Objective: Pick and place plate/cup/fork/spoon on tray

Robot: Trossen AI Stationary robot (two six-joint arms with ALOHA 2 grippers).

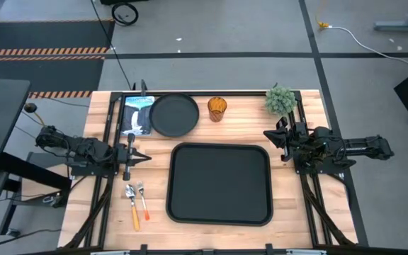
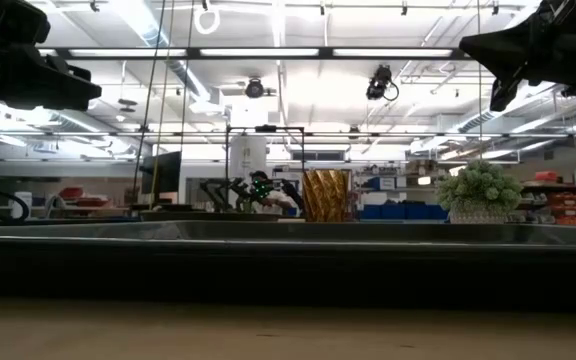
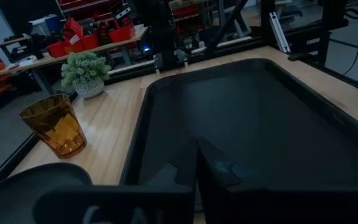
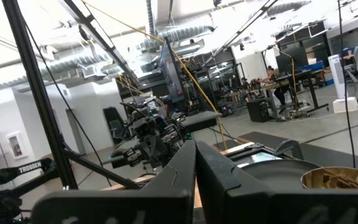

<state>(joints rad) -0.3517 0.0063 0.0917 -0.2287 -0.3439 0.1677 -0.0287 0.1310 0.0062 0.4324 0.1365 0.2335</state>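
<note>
The black tray (image 1: 178, 185) lies in the middle of the table. The round black plate (image 1: 174, 115) and the amber cup (image 1: 217, 108) stand behind it on the wood. The spoon (image 1: 132, 209) and the fork (image 1: 144, 202) lie side by side left of the tray near the front edge, the fork closer to the tray. My left gripper (image 1: 146, 157) is shut and empty, left of the tray and above the cutlery. My right gripper (image 1: 268, 134) is shut and empty, above the tray's far right corner. The left wrist view shows the cup (image 3: 55, 124) and the tray (image 3: 247, 118).
A small potted plant (image 1: 280, 100) stands at the back right. A flat printed card or tablet (image 1: 137, 113) lies left of the plate. Black frame rails run along both table sides. Bare wood shows right of the tray.
</note>
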